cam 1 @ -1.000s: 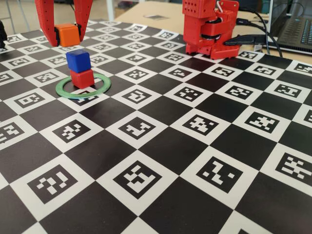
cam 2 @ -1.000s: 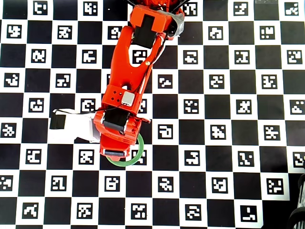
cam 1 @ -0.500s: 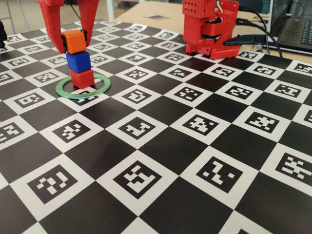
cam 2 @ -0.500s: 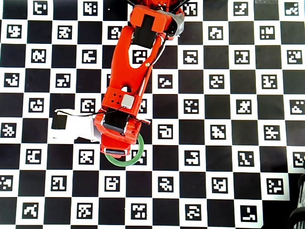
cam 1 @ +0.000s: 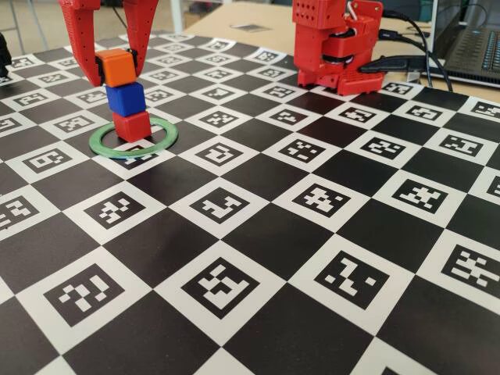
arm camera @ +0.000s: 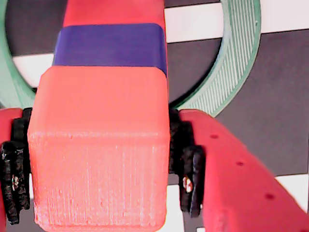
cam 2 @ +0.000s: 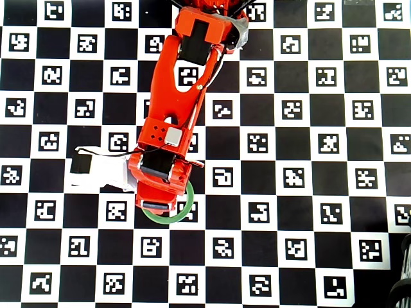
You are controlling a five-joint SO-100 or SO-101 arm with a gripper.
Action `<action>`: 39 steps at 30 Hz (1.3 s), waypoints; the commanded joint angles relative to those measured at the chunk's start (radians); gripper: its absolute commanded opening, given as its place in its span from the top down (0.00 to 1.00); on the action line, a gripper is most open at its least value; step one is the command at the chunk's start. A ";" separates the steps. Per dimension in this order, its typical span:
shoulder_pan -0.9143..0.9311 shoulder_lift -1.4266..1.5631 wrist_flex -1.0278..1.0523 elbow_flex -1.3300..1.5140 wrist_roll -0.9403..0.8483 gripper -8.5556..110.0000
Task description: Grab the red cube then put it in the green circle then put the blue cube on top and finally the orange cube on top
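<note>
The jaws [cam 1: 114, 69] clench the orange cube [cam 1: 118, 67], resting on the blue cube [cam 1: 125, 97] atop the red cube [cam 1: 131, 125] inside the green circle [cam 1: 160, 139].

The table [cam 1: 328, 258] is covered by a black-and-white checkerboard, and each white square carries a small black coded marker. In the fixed view the green circle [cam 1: 160, 141] lies flat on it at the left, with the red cube [cam 1: 132, 126] standing on the board inside the ring. The red base of the arm [cam 1: 336, 43] sits on the board at the far edge, and a laptop [cam 1: 476, 47] rests beyond it at the right.
</note>
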 commanded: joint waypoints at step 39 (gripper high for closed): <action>-0.170 0.704 -0.109 0.454 0.086 0.78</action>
